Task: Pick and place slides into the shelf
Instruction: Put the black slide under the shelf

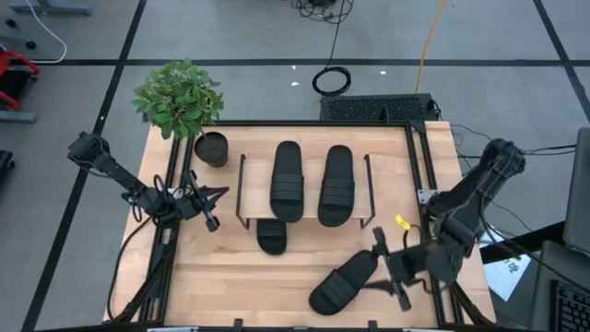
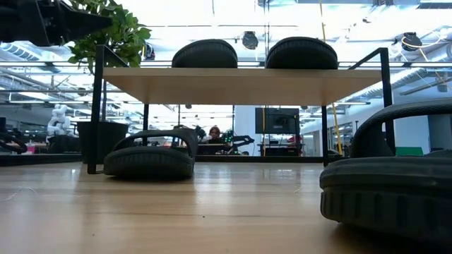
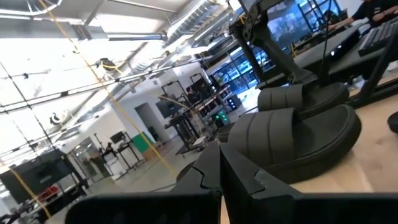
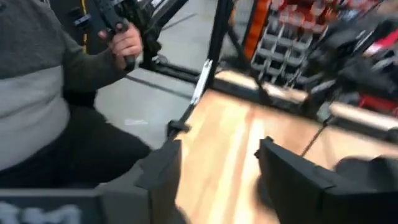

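Note:
Two black slides lie side by side on the shelf's top board; in the low view their ends rise above the board. A third slide rests on the table under the shelf, its end sticking out at the near side. The fourth slide lies slantwise on the table near the near right corner. My right gripper stands open just right of that slide, with nothing between its fingers. My left gripper hovers shut left of the shelf.
A potted plant stands at the shelf's far left corner. Black frame rails run along the table's edges. A person's hand holds a handle beyond the table in the right wrist view. Bare wood lies near the table's near left.

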